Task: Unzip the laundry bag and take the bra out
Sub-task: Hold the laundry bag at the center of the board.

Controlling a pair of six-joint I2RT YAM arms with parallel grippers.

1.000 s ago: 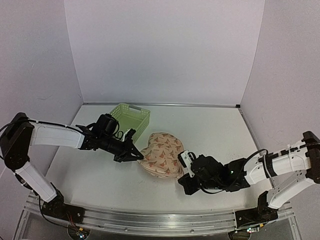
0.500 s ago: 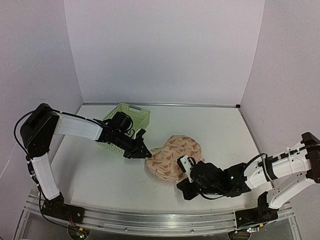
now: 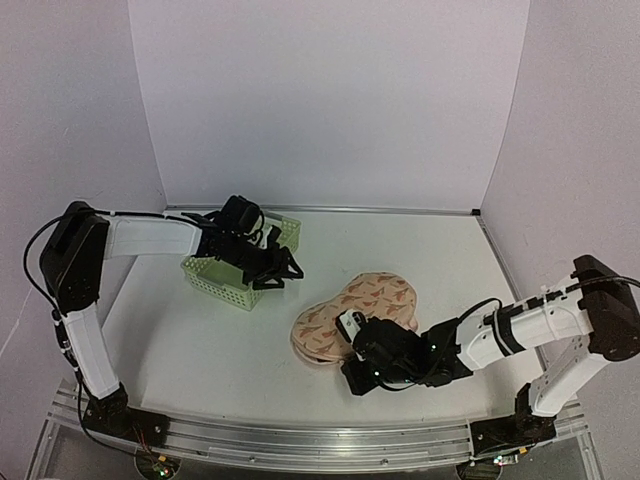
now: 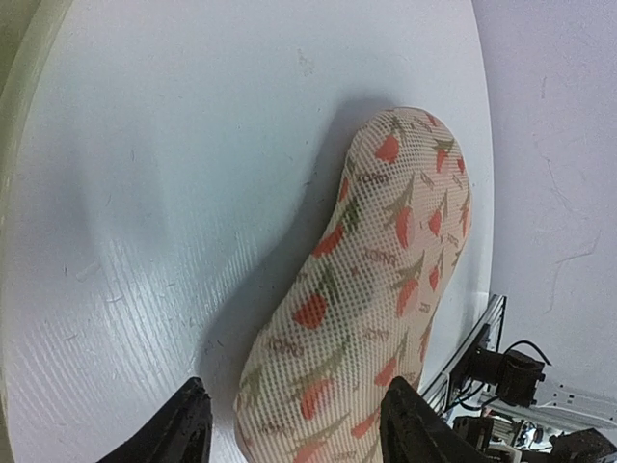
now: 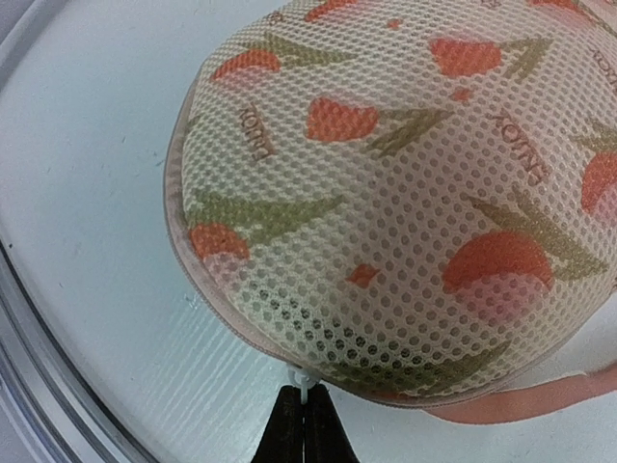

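Laundry bag (image 3: 360,308): flat on the table (image 3: 200,350), straight ahead of the right gripper (image 5: 304,415) and met at its tips; well apart from the left gripper (image 4: 299,405).
Right gripper: clenched tight on the small white zipper pull (image 5: 304,385) at the bag's near rim.
Step in hand: unzipping, judged well under way; the seam gapes open to the right of the pull.
Bra: not visible; presumably inside the mesh.
Next move: likely a further drag of the pull along the rim seam, away from the pinch point, with a low, steady grip. Probably best with the bag pinned, to stop it sliding after the pull.
Pink trim (image 5: 521,400): loose strip trailing off to the right of the right fingers, just beside the rim.
Long axis: away from the right gripper, near-left to far-right in the overhead view. Domed, slightly waisted, with the rounded far end pointing away.
Left gripper: released, spread wide, gripping nothing; raised, with the bag lengthwise ahead and below.
Basket (image 3: 215,280): right beside the left gripper, apart from the bag.
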